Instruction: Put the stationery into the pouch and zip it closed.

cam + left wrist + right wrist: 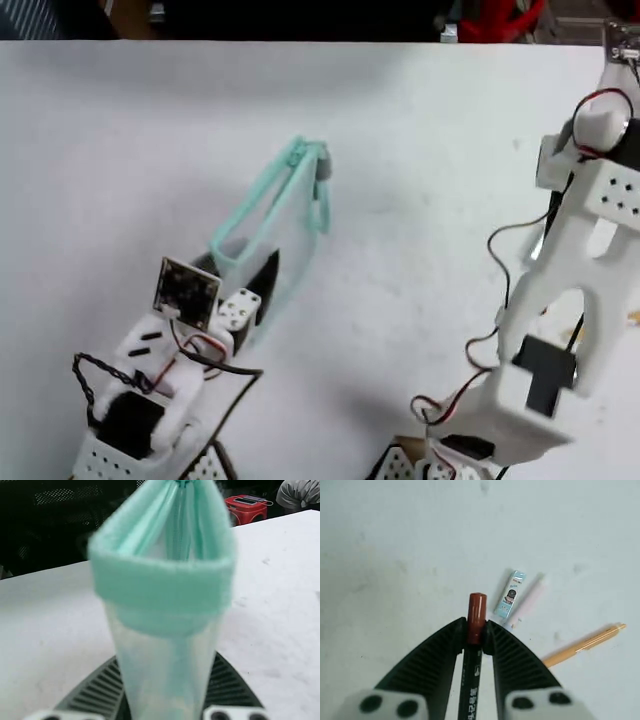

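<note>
- Nearest, on the left, we find the left gripper (255, 282), its jaws closed on the near end of the pouch (272, 222); we judge this grip is meant to steady the pouch and hold its mouth spread for loading
- The pouch sits left of centre over the table (120, 130); whether it rests on the surface or hangs just above it we cannot tell; its teal zip rim is parted into a narrow loop facing up; its long axis runs from near-left to far-right
- On the right, the right gripper (476, 630) is clamped on a dark pencil (471, 672) just behind its red-brown cap; the pencil lies along the fingers with the cap pointing out past the tips; we read this as a hold that lets it go in end-first
- Beyond the cap, on the table, lie a small light-blue box (510, 594), a pale pink stick (530, 597) just beside it, and an orange pen (582, 645) a little apart; we reckon these are yet to be loaded
</note>
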Available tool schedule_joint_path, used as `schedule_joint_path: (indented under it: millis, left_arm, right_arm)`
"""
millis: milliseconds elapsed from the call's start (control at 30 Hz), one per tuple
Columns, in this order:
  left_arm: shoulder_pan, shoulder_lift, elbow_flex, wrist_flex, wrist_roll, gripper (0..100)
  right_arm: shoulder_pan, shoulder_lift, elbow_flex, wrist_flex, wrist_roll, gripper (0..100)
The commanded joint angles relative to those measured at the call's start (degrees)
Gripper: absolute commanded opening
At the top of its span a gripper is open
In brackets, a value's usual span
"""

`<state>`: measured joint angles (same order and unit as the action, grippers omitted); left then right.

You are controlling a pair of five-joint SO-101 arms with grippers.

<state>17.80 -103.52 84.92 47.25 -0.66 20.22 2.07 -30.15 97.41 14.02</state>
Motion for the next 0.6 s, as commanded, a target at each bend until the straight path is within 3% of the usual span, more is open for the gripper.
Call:
schedule_joint_path:
  millis: [0, 267, 567]
  left_arm:
    - [0.0, -0.8, -0.8, -0.5, 0.2, 14]
    - [0.0, -0.8, -0.7, -0.5, 0.2, 14]
    - [0.0, -0.8, -0.6, -0.6, 0.2, 14]
  right_arm:
    - [-0.6, -7.6, 5.7, -4.2, -1.8, 1.7]
    - [-3.1, -24.4, 25.4, -15.4, -1.5, 1.7]
    - [-16.3, -45.5, 36.0, -20.3, -1.4, 1.7]
